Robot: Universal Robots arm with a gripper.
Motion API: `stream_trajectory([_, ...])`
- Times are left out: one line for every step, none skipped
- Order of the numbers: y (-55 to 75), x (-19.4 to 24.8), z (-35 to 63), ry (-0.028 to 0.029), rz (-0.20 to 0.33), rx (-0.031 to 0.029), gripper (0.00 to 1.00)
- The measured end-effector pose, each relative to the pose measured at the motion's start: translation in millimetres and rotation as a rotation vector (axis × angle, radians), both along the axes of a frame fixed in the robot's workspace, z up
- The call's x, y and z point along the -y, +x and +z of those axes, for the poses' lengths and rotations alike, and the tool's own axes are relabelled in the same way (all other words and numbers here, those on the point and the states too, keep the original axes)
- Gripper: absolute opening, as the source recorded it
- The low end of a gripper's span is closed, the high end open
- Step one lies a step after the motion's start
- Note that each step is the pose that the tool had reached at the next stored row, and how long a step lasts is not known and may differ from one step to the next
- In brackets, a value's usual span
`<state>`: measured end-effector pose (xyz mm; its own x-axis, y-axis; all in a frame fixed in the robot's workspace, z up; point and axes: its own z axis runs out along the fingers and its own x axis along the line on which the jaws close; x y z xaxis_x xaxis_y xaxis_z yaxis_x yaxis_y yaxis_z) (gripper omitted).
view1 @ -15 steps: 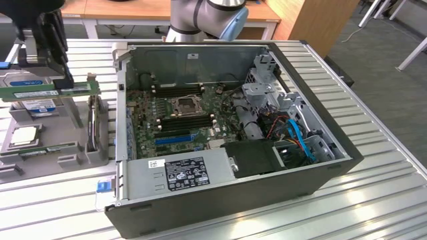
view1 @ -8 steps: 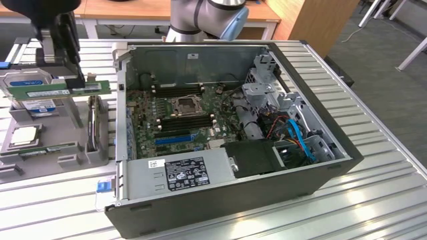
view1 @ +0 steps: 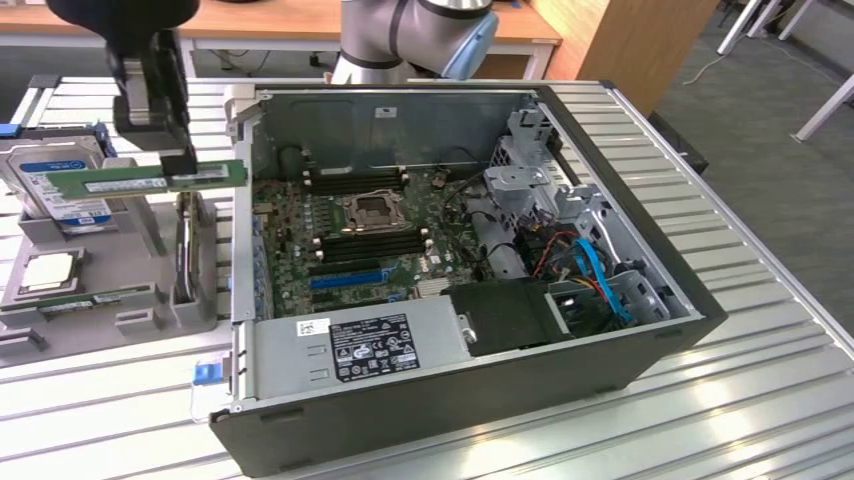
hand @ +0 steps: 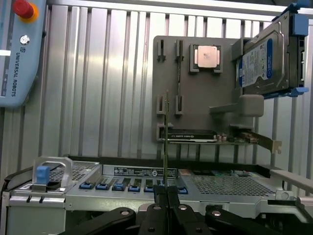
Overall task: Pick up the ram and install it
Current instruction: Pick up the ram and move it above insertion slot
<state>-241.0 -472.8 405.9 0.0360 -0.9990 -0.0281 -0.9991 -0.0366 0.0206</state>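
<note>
1. Between the clenched pincer's [hand: 167, 198] tips stands the ram [hand: 166, 142], seemingly held edge-on to suit a slot.
2. Beyond, the open computer case [view1: 441, 415] lies on the counter [view1: 761, 400]; the ram hangs outside it.
3. Farthest, a parts holder [hand: 215, 93] props a hard drive [hand: 261, 61] upright.

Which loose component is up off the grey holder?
The ram, the thin green stick gripped in the jaws; hard drive, processor and expansion card sit in the holder.

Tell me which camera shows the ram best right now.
The exterior view: the ram lies broadside there, its green length visible, clamped in the gripper above the grey parts holder. The wrist view catches it edge-on, a thin line rising from the shut fingers.
</note>
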Motion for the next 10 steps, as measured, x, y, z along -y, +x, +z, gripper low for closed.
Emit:
stream_trajectory([2.6, 0.0, 0.0, 0.0001, 0.000, -0.0001, 0.11])
stream_trajectory([5.3, 0.0, 0.0, 0.0001, 0.000, -0.0002, 0.11])
stream_trajectory([8.1, 0.0, -0.1, 0.0001, 0.000, -0.0003, 0.11])
stream_trajectory([10.8, 0.0, 0.0, 0.0001, 0.000, -0.0005, 0.11])
stream_trajectory([13.6, 0.0, -0.1, 0.0001, 0.000, -0.0006, 0.11])
stream_trajectory([16.3, 0.0, -0.1, 0.0001, 0.000, -0.0007, 0.11])
stream_trajectory([19.1, 0.0, 0.0, 0.0001, 0.000, -0.0010, 0.11])
stream_trajectory([22.0, 0.0, 0.0, 0.0001, 0.000, -0.0011, 0.11])
stream_trajectory([24.9, 0.0, 0.0, 0.0000, 0.000, -0.0013, 0.11])
stream_trajectory([27.9, 0.0, 0.0, 0.0000, 0.000, -0.0015, 0.11])
